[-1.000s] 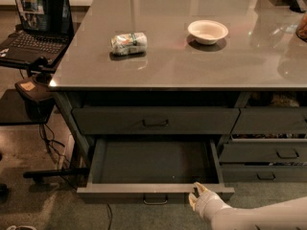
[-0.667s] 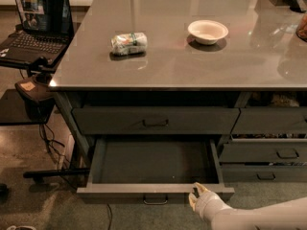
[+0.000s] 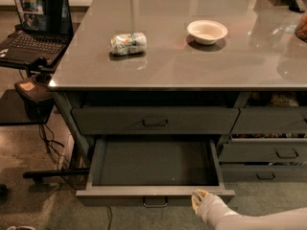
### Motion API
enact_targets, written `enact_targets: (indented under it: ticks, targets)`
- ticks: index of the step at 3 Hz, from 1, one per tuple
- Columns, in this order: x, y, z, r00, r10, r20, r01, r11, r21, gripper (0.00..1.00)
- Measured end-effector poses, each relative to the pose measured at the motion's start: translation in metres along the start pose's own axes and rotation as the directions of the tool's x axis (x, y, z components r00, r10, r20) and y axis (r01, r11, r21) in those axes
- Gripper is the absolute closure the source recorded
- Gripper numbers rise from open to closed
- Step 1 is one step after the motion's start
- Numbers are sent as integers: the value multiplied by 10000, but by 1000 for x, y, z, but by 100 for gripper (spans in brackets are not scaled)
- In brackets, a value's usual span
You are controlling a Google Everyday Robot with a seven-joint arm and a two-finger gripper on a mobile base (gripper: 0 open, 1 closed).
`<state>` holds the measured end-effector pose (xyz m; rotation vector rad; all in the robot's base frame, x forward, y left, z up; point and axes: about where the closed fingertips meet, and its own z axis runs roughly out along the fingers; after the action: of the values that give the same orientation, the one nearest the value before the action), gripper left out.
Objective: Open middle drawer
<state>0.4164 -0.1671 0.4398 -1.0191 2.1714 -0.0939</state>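
The middle drawer (image 3: 153, 192) is a wide dark grey drawer, pulled far out from the cabinet. Its shallow dark interior (image 3: 154, 162) lies bare and its small loop handle (image 3: 155, 202) hangs at the front centre. The drawer above it (image 3: 154, 120) is closed. My gripper (image 3: 200, 200) is at the bottom right, at the drawer's front edge to the right of the handle. The pale arm runs off to the right behind it.
A grey countertop (image 3: 192, 66) holds a white bowl (image 3: 207, 31) and a wrapped packet (image 3: 128, 43). More drawers (image 3: 268, 152) stack at the right. A laptop (image 3: 36, 25) sits on a stand at the left, with cables on the floor.
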Motion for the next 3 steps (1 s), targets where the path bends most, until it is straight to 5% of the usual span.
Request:
enact_targets:
  ticks: [2, 3]
  targets:
    - [-2, 1, -4, 10000, 67, 20, -67, 10000, -56, 100]
    - [-2, 1, -4, 10000, 67, 20, -67, 10000, -56, 81]
